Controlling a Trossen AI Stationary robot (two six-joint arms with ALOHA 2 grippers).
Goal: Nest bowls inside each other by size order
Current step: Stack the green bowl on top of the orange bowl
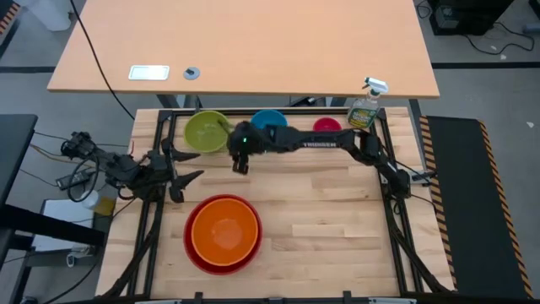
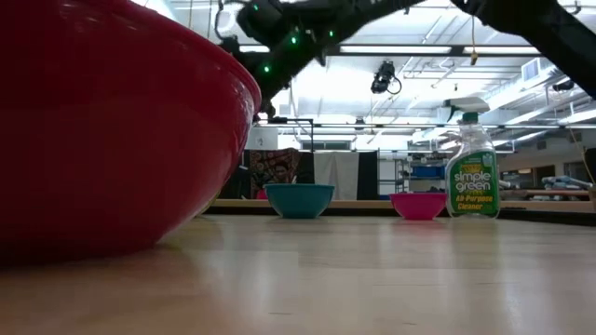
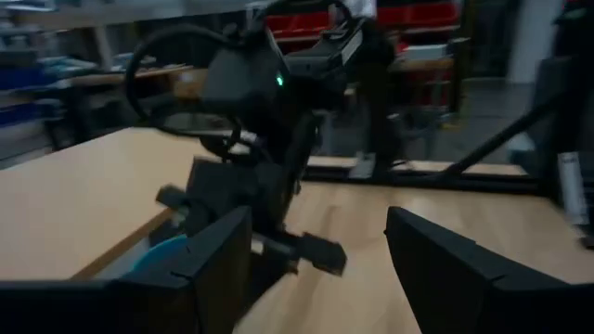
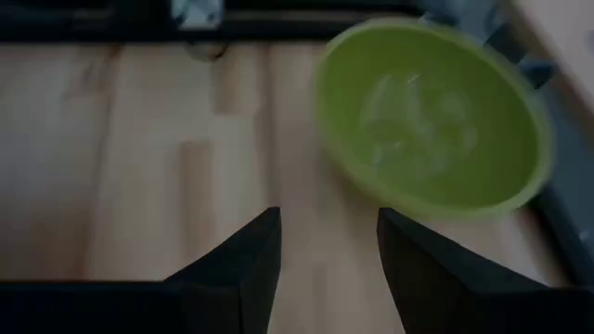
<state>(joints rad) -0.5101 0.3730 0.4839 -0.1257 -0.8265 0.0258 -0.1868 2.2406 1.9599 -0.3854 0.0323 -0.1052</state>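
Note:
The orange bowl (image 1: 226,228) sits nested in the red bowl (image 1: 202,253) at the near left; the red bowl fills the low view's left (image 2: 102,121). The lime green bowl (image 1: 207,131), blue bowl (image 1: 270,120) and pink bowl (image 1: 326,126) stand in a row along the far edge. My right gripper (image 1: 240,163) reaches across to the left and hovers open and empty just beside the green bowl (image 4: 432,116). My left gripper (image 1: 192,166) is open and empty at the table's left edge.
A spray bottle of green cleaner (image 1: 365,105) stands at the far right corner, beside the pink bowl (image 2: 417,205). A black metal frame (image 1: 253,111) borders the table. Bare wood lies in the middle and right of the table.

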